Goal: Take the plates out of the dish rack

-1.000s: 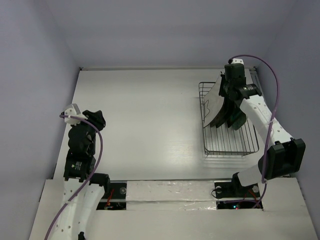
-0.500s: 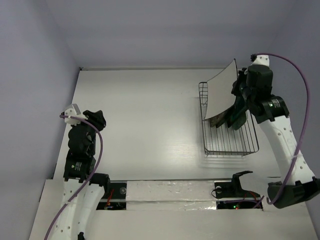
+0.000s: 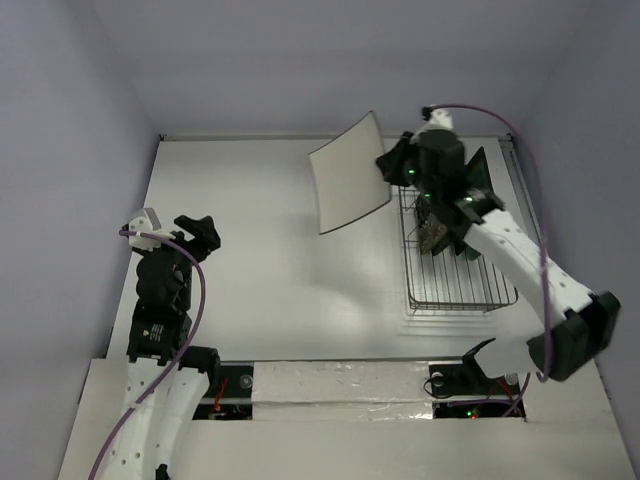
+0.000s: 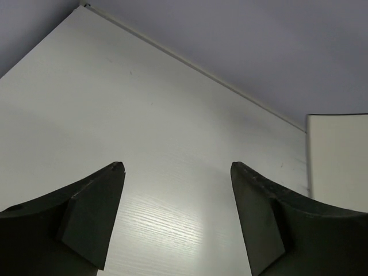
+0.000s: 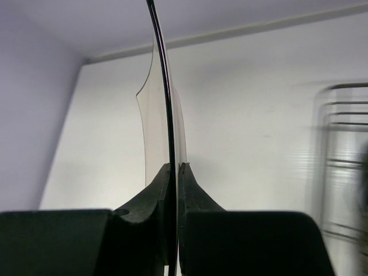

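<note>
My right gripper (image 3: 392, 170) is shut on the edge of a plain white plate (image 3: 348, 186) and holds it in the air over the table, left of the dish rack (image 3: 460, 285). In the right wrist view the plate (image 5: 154, 109) stands edge-on between the shut fingers (image 5: 155, 190). Dark plates (image 3: 442, 228) still stand in the rack behind my right arm; one has a flower pattern. My left gripper (image 3: 197, 232) is open and empty at the left of the table. The white plate's edge (image 4: 339, 161) shows at the right of the left wrist view.
The white table (image 3: 260, 270) lies between the two arms. A wall rises along its far edge. The rack's wires (image 5: 345, 144) show blurred at the right of the right wrist view.
My right gripper has lifted the white plate out of the rack and carried it left, over the table. The left arm has barely moved.
</note>
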Controlling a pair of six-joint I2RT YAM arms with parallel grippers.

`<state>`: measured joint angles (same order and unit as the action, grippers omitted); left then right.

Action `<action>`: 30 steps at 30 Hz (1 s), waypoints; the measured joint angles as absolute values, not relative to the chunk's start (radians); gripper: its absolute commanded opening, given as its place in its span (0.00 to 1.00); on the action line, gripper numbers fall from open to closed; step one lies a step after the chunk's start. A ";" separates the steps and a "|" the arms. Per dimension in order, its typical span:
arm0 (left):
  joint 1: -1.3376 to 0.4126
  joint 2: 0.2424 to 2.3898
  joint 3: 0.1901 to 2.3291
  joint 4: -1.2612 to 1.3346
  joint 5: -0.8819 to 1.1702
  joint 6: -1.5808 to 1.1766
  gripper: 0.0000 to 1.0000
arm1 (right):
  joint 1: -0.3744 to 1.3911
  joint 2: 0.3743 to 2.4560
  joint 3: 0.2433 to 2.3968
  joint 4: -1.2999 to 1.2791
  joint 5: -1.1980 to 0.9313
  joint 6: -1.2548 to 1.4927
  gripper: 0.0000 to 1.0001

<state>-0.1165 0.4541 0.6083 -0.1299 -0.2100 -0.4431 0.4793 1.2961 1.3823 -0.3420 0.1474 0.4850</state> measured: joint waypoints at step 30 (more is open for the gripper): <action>-0.117 0.440 0.601 -0.116 -0.210 -0.443 0.75 | 0.725 2.291 1.748 0.089 -0.003 1.050 0.59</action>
<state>-0.1165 0.4404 0.6014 -0.1158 -0.2104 -0.4435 0.7254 2.2913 1.7477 0.0887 -0.0029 1.0496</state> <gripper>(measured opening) 0.753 0.526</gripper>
